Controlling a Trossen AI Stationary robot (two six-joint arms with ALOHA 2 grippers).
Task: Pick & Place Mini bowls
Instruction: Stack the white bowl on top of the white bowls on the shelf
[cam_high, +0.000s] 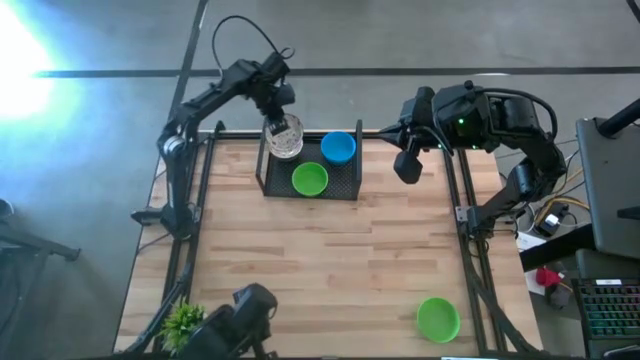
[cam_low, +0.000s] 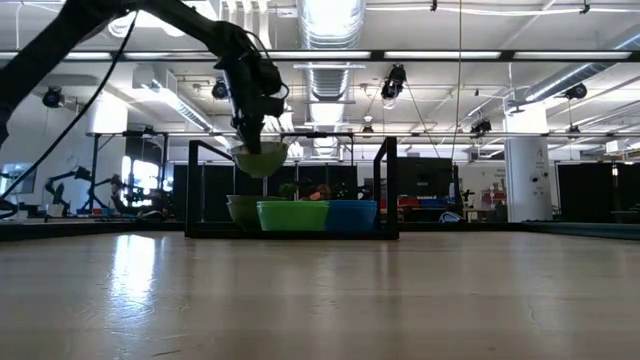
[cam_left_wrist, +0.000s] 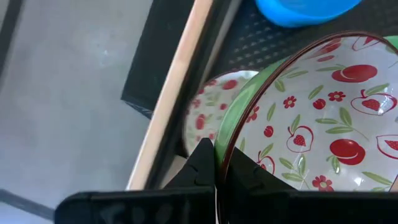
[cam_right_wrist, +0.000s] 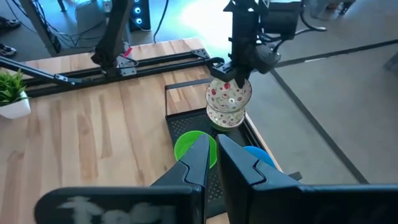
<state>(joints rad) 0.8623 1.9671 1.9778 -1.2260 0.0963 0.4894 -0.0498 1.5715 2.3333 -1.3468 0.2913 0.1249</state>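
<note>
My left gripper (cam_high: 283, 128) is over the far left corner of the black mesh tray (cam_high: 352, 190), shut on a mini bowl (cam_left_wrist: 323, 106) that is white inside with red fruit and flowers and green outside. A second patterned bowl (cam_left_wrist: 211, 106) sits in the tray right under it. A blue bowl (cam_high: 338, 147) and a green bowl (cam_high: 310, 179) also rest in the tray. Another green bowl (cam_high: 438, 319) stands on the table near the near right corner. My right gripper (cam_high: 407, 168) hangs shut above the table, just right of the tray, touching nothing. My left gripper pinches the patterned bowl by its rim (cam_left_wrist: 225, 163), one finger inside the bowl and one outside against the green wall. The fingers come from above, pointing down. The bowl (cam_low: 260, 158) is lifted clear of the tray and hangs a little tilted above the bowl beneath it.
The tray has upright black walls (cam_low: 388, 185) around its bowls. A small spiky potted plant (cam_high: 183, 320) and a black camera mount (cam_high: 248, 305) stand at the near left edge. Bare wood (cam_high: 330, 260) fills the middle of the table.
</note>
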